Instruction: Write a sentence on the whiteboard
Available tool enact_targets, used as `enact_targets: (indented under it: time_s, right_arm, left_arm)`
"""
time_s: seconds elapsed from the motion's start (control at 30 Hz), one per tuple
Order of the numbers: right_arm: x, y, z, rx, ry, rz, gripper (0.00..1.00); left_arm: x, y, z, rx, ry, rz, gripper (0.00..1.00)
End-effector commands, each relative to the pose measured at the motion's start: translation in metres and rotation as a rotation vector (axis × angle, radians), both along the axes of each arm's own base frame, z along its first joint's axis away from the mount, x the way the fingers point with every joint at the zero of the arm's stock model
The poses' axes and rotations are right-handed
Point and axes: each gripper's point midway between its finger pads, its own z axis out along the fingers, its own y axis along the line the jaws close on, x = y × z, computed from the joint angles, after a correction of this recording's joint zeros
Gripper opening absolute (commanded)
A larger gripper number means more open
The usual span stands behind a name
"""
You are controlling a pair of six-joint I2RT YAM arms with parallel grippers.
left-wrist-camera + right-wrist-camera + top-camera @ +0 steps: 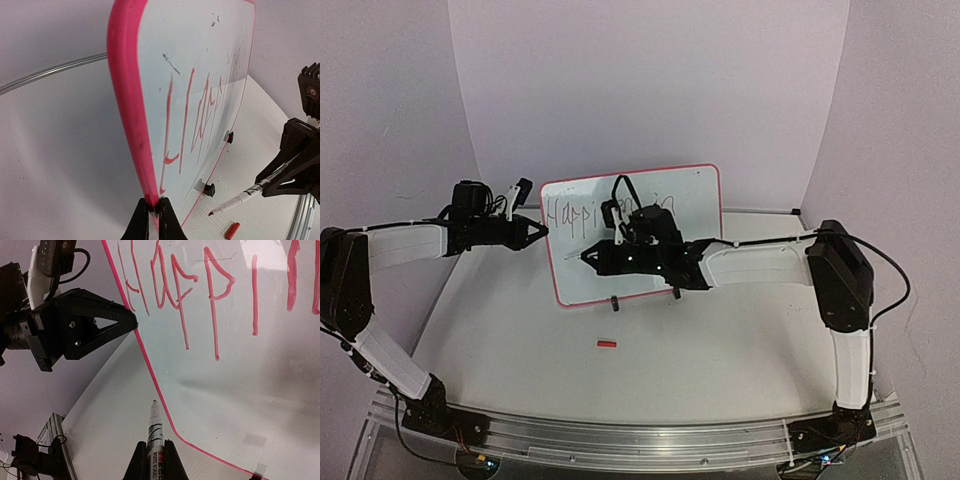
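Note:
The whiteboard stands upright on its black feet at the middle back, its red frame pinched at the left edge by my shut left gripper. The sentence shows as red "Happi" and further strokes along the top line. My right gripper is shut on a whiteboard marker. The uncapped tip hangs in front of the board's lower left corner, apart from its face. My right arm hides the middle of the writing in the top view.
A red marker cap lies on the white table in front of the board. The board's black feet rest on the table. Lilac walls close the back and sides; a metal rail runs along the near edge.

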Motion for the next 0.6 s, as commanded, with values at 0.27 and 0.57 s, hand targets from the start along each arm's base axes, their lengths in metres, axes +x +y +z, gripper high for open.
enact_targets:
  time_s: [0.27,0.57]
  right_arm:
    - [0.028,0.012,0.000,0.003,-0.051,-0.086,0.00]
    - [0.025,0.007,-0.028,-0.067,-0.018,-0.085,0.00]
  left_arm:
    - [0.002,0.004,0.013,0.034,-0.070,0.013,0.00]
    - [0.002,0.004,0.013,0.034,-0.072,0.013,0.00]
